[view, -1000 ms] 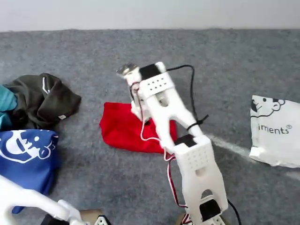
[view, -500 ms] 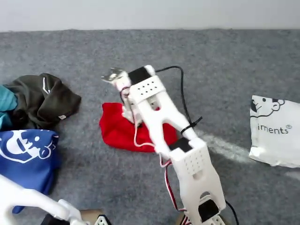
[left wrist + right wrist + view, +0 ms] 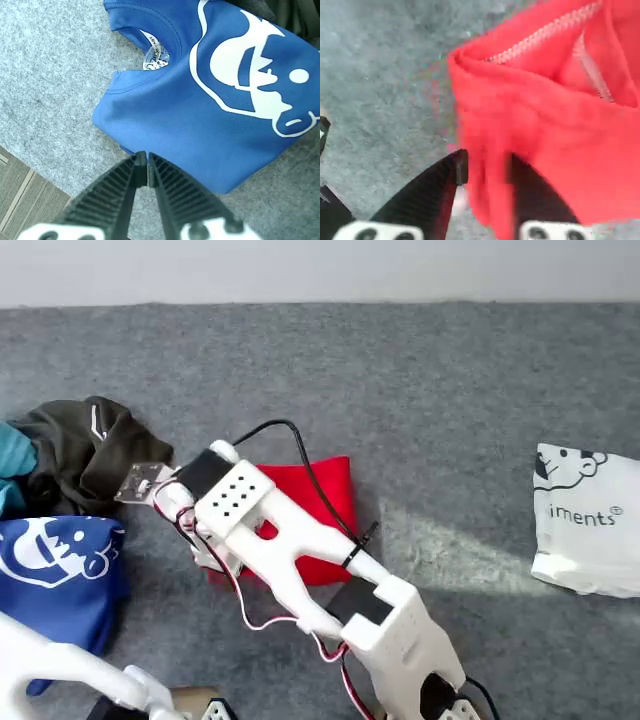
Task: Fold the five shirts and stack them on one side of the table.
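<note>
**Item:** red shirt, near the middle of the grey table cover, partly under the right arm. Condition: bunched, one edge doubled over, seam showing.

**Right gripper**: fingers opening at the red shirt's edge, low over the cover.

**Left gripper**: fingers together, holding nothing, hanging above the edge of the blue shirt.

**Other stock:**
- Blue shirt, laid out at the table's left side.
- Dark green shirt and teal shirt, heaped just behind the blue one, unfolded.
- White shirt, flat at the right side, apparently folded.

**Step in hand, as judged:** folding the red shirt, with the right gripper opening at one edge.

**Next move would call for:** gripping that edge, carrying it over the rest of the cloth, laying it square, and letting go before the cloth dragged. Stacking was not yet begun.
</note>
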`<move>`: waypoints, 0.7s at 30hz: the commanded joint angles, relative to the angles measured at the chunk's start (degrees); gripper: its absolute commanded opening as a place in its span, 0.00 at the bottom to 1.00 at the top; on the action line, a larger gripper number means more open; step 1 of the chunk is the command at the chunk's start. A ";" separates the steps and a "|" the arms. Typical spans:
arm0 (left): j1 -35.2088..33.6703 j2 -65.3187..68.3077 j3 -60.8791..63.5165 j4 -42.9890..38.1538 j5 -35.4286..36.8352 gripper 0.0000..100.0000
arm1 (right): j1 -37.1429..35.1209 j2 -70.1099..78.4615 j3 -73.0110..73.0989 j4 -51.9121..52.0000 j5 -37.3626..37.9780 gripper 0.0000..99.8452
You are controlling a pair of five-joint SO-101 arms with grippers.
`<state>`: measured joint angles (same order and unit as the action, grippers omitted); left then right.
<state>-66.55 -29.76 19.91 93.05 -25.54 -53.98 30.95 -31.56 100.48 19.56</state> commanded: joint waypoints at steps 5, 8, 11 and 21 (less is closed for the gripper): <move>-0.09 -1.41 -0.40 -0.88 0.09 0.02 | 2.68 -9.10 -1.49 2.42 0.70 0.27; 0.18 -1.41 -0.40 -0.88 0.09 0.02 | 6.55 -9.98 -1.76 2.24 0.70 0.22; 0.26 -1.41 -0.40 -0.88 0.09 0.02 | 11.56 -8.57 -1.49 0.57 0.70 0.08; 0.35 -1.32 -0.31 -2.64 0.09 0.02 | 12.26 6.37 -1.85 -8.57 0.70 0.04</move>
<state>-66.55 -29.76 19.91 91.56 -25.54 -39.56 36.40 -31.65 93.19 19.56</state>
